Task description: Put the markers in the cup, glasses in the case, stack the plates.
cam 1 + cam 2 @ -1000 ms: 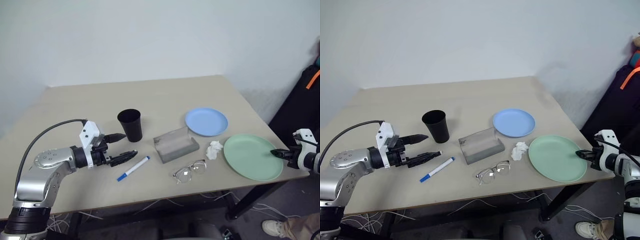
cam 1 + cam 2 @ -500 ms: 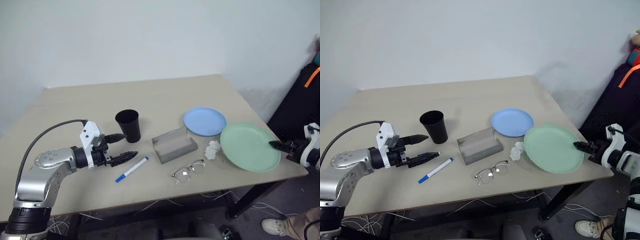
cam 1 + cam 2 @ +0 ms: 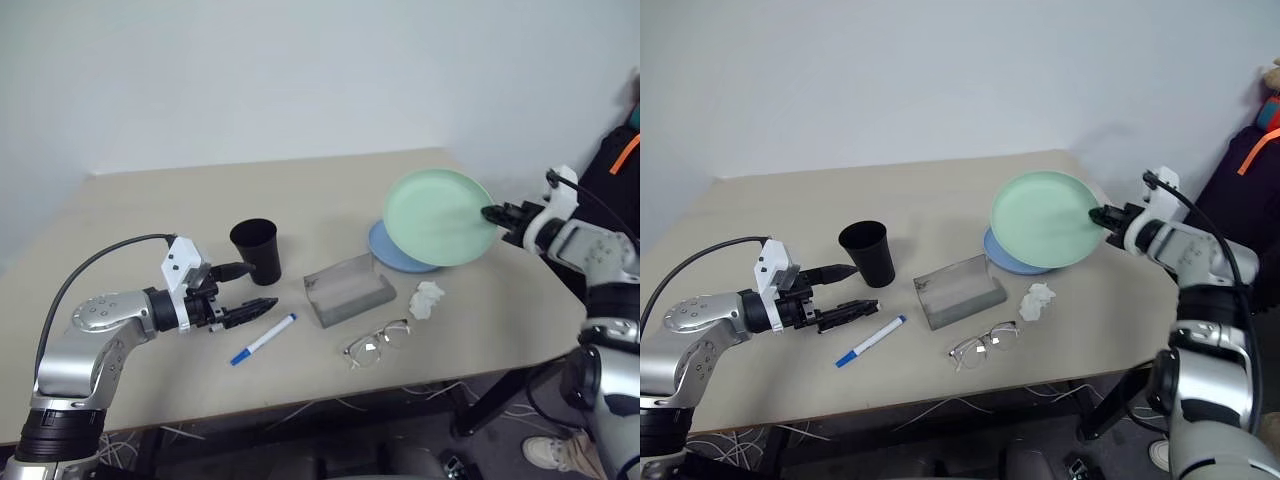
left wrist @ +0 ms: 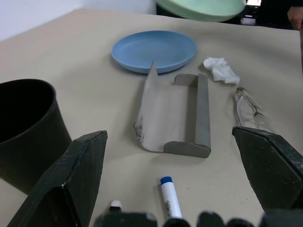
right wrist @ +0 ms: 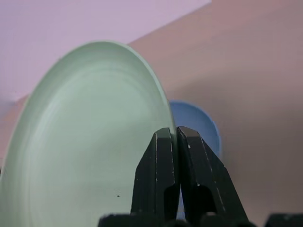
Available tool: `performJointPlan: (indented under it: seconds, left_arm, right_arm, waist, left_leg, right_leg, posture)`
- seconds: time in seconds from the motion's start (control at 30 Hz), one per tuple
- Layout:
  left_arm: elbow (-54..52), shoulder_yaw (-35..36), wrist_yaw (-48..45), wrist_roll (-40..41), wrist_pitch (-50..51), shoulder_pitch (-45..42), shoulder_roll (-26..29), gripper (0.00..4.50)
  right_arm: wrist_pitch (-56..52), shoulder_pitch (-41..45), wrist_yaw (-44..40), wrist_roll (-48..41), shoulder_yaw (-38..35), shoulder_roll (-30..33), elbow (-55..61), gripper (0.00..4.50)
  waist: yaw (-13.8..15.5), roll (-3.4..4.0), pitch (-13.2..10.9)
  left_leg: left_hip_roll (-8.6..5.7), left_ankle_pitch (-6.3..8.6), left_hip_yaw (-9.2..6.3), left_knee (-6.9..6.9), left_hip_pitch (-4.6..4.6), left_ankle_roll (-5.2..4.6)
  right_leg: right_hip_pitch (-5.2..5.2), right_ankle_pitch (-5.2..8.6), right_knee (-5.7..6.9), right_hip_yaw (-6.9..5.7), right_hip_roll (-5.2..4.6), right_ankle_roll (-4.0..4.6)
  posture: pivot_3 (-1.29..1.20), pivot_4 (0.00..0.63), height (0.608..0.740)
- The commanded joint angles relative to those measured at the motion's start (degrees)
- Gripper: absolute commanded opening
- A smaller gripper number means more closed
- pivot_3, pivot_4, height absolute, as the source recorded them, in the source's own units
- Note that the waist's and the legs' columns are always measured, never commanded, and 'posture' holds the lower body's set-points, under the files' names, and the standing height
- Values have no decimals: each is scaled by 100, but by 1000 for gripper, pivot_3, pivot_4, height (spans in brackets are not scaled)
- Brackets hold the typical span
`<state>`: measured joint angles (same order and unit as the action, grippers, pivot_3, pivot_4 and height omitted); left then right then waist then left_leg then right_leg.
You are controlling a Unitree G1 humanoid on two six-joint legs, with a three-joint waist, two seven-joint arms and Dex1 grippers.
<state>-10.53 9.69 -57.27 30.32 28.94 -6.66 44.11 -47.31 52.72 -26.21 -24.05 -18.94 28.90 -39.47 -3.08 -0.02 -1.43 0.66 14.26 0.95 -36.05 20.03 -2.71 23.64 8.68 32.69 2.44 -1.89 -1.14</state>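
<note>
Lifted off the table since a second ago, the mint green plate [image 3: 438,217] now hangs tilted above the light blue plate [image 3: 400,255], its rim pinched by the right gripper [image 3: 492,213]; from the head, the left gripper [image 3: 245,290] gapes empty between the cup [image 3: 256,250] and the blue-capped marker [image 3: 264,338]; the left wrist view has the case [image 4: 176,118] lying open, the glasses [image 4: 248,110] beside it, the tissue [image 4: 220,69] near; the right wrist view shows both fingers [image 5: 156,175] clamped tight on green.
</note>
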Motion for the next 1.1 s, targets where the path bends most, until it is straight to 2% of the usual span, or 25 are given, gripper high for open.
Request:
performJointPlan:
  seconds: [0.03,0.2,0.4,0.83,0.87,0.9,1.1]
  left_arm:
    - [-174,110,70,61,-1,-63,14,4500]
    - [-259,176,131,87,22,26,21,4500]
    - [-414,311,222,134,70,186,49,4500]
    - [-529,443,228,138,117,296,101,4500]
    - [-530,443,226,139,116,296,103,4500]
    - [-531,440,225,141,117,293,104,4500]
    - [-499,390,221,127,112,242,88,4500]
  right_arm:
    - [647,533,522,273,2,-172,-728,19]
    - [1407,903,927,580,75,-453,-1815,19]
    - [2144,983,1263,849,143,-681,-2674,19]
    - [2632,1014,1552,923,117,-1003,-3175,19]
    - [2629,1014,1557,920,111,-1009,-3178,530]
    - [2627,1015,1559,921,108,-1014,-3179,720]
    - [2556,1097,1479,873,75,-989,-3116,2660]
  waist:
    - [5,0,1]
    - [-2,0,2]
    - [-14,2,2]
    - [-169,4,3]
    - [-173,3,3]
    - [-179,4,3]
    - [-254,4,3]
  left_leg:
    - [-1,0,-3,2,5,0]
    - [-9,1,-10,1,53,1]
    - [-10,-1,-6,0,52,-1]
    - [-6,-6,-13,-2,41,-10]
    - [-7,-6,-14,-1,41,-10]
    - [-7,-6,-15,-1,41,-10]
    - [-8,-6,-16,-3,41,-10]
  right_leg:
    - [2,0,-1,0,0,0]
    - [29,-1,-8,5,-1,-1]
    - [32,-1,-3,13,0,-1]
    - [15,-1,-1,11,2,-1]
    - [15,-1,-1,10,2,-1]
    - [14,-1,-1,10,2,-1]
    - [11,-1,-1,11,2,-1]
  posture:
    - [0,0,732]
    - [0,0,732]
    - [0,0,732]
    - [0,0,732]
    - [0,0,732]
    - [0,0,732]
    - [0,0,732]
